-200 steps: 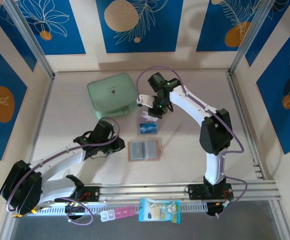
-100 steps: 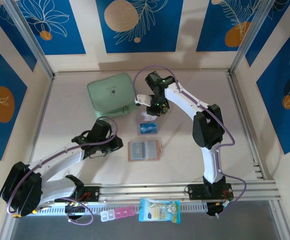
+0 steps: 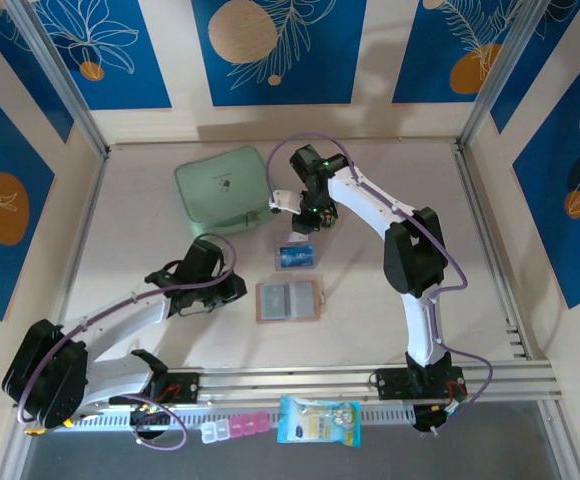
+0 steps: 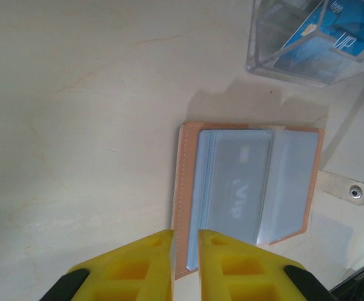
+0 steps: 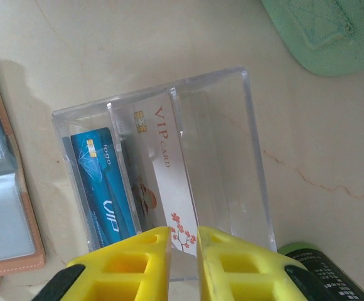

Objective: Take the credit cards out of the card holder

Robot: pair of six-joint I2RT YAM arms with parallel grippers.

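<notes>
The tan card holder (image 3: 288, 300) lies open on the table, grey plastic pockets up. One pocket (image 4: 238, 188) shows faint lettering of a card inside. My left gripper (image 4: 186, 235) is shut to a slit, its tips at the holder's near left corner and pinching nothing. A clear plastic box (image 5: 232, 157) beyond the holder contains a blue card (image 5: 103, 182) and a white card (image 5: 166, 169) standing on edge. My right gripper (image 5: 184, 232) hangs over the box, slightly open. The white card's near end leans in the gap.
A mint-green zip case (image 3: 225, 188) lies at the far left, close to the box and my right gripper (image 3: 305, 218). A pink pill box (image 3: 238, 428) and a snack packet (image 3: 318, 420) lie in front of the arm bases.
My right arm's elbow has swung left and its gripper has shifted slightly toward the green case, staying over the box. The left arm and the card holder have not moved.
</notes>
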